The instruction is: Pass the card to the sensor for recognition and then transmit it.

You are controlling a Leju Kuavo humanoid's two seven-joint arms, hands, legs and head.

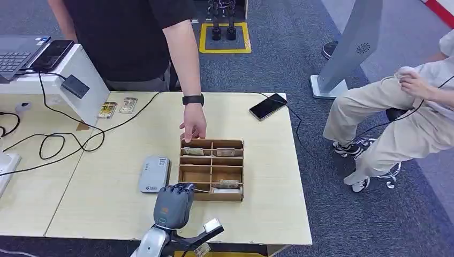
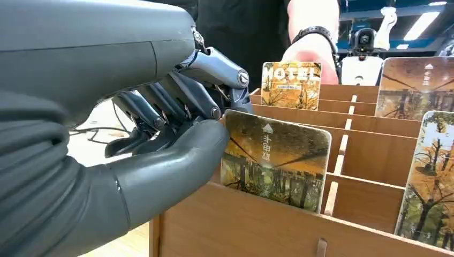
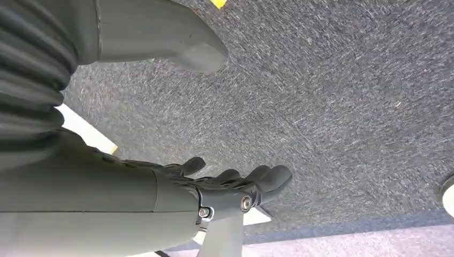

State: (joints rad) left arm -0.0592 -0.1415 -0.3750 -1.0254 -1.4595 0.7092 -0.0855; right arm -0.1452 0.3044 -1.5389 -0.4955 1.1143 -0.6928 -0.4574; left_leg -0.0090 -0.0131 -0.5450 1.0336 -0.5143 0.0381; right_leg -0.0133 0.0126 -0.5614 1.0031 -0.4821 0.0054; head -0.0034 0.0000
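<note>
left robot hand (image 2: pixel 176 115): dark grey shell, thick matte thumb, slimmer glossy dark fingers with silver pivot screws | left forearm (image 1: pixel 151 242): silver, small camera on black bracket at wrist | right robot hand (image 3: pixel 235 184): grey ribbed wrist cover, dark fingers, small screws at knuckle

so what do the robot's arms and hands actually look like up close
The left hand is dark grey, with a thick smooth thumb, slimmer dark fingers and silver metal linkages with small screws at the knuckles. A grey ribbed cover sits behind it at the wrist. The head view shows a silver forearm below the left hand. The right hand looks the same: dark grey fingers, ribbed cover, silver bracket.
</note>
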